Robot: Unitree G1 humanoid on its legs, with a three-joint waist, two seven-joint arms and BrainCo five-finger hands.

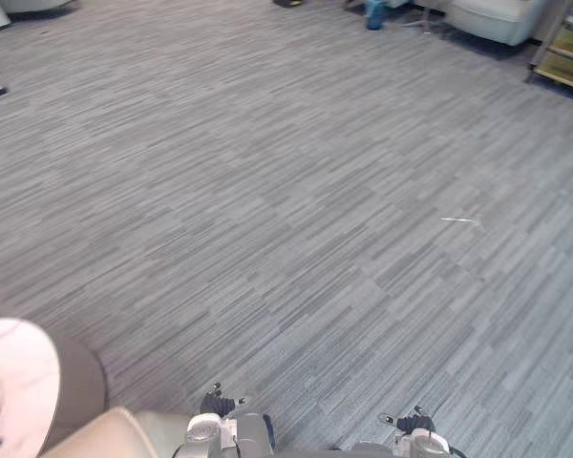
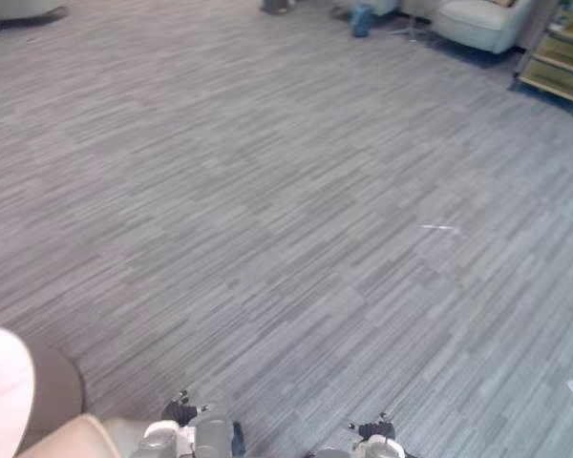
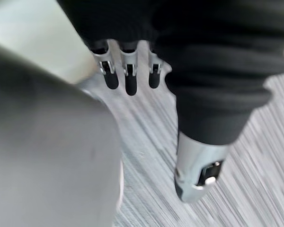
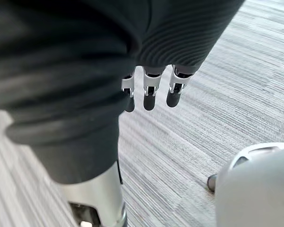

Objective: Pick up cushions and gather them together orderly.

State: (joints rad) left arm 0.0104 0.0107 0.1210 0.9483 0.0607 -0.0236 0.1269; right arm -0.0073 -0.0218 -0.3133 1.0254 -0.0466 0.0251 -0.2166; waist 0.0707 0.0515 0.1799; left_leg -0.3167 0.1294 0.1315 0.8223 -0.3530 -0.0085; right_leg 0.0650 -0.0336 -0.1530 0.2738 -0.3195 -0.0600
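At the lower left edge of the left eye view lies a beige cushion (image 1: 105, 434), partly cut off. Next to it is a round thing with a pale pink top (image 1: 10, 382) and a brown side, a side table. My left hand (image 3: 130, 75) hangs over the grey carpet, its fingers straight and empty, with a pale surface (image 3: 33, 33) just past them. My right hand (image 4: 150, 92) also hangs above the carpet, fingers relaxed and holding nothing.
Grey striped carpet (image 1: 286, 191) stretches ahead. A pale armchair (image 1: 497, 17), a blue object (image 1: 374, 13) and a low wooden shelf (image 1: 565, 52) stand at the far right. A small white scrap (image 1: 460, 220) lies on the floor.
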